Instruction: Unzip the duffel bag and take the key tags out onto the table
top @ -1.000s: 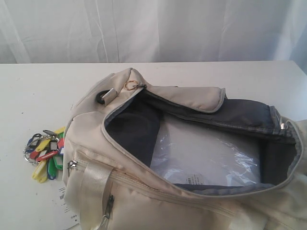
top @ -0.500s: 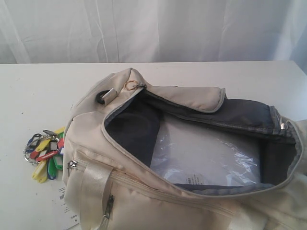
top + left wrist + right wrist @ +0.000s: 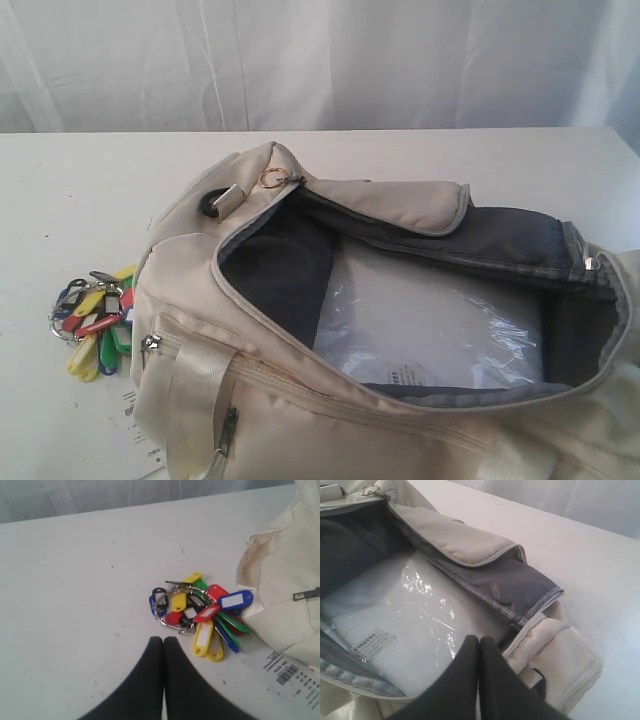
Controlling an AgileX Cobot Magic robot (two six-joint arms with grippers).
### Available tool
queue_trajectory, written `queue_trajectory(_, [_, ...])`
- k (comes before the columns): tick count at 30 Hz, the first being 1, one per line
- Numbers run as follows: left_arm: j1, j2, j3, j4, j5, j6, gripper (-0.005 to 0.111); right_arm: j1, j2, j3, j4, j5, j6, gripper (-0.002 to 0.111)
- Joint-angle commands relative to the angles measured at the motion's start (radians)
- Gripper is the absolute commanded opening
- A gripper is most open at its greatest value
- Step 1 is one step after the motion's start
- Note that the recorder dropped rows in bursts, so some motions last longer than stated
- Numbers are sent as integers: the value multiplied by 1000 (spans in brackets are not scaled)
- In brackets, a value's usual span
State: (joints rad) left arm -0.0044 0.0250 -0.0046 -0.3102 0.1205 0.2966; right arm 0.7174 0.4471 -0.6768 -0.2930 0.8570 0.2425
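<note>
Left wrist view: the left gripper has its two dark fingers pressed together with nothing between them. It hangs over the bare table, just short of the key tags. The bunch lies flat on the white top with its rings and coloured tags fanned out. One blue tag reaches the edge of the duffel bag, and a white barcode label pokes out beside it.

The right gripper is likewise closed and empty. It is poised at the bag's open mouth, above a clear plastic packet that rests on the dark lining. In the exterior view neither arm shows. The main zip is undone, the flap is folded back, and the tags sit on the table near the bag's left end.

Both parts of the task look done, so the step in hand is probably a clean retreat. The left arm would do best to lift straight up, since a sideways sweep could hook a ring or shove the bunch. The right arm should rise out of the opening clear of the flap and the packet's film.
</note>
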Motion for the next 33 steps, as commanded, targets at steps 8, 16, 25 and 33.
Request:
queue_trajectory(8, [2,-25,5,-11,-20,-5,0,-1,-12,3,-2,-6,1,0])
queue_trajectory(16, [2,-25,5,240,-20,-5,0,-1,-14,3,-1,-6,1,0])
queue_trajectory(25, [2,-25,5,286,-20,-5,0,-1,-14,3,-1,-6,1,0])
queue_trajectory(33, [2,-25,5,266,139,-68,0,-1,-14,3,1,-6,1,0])
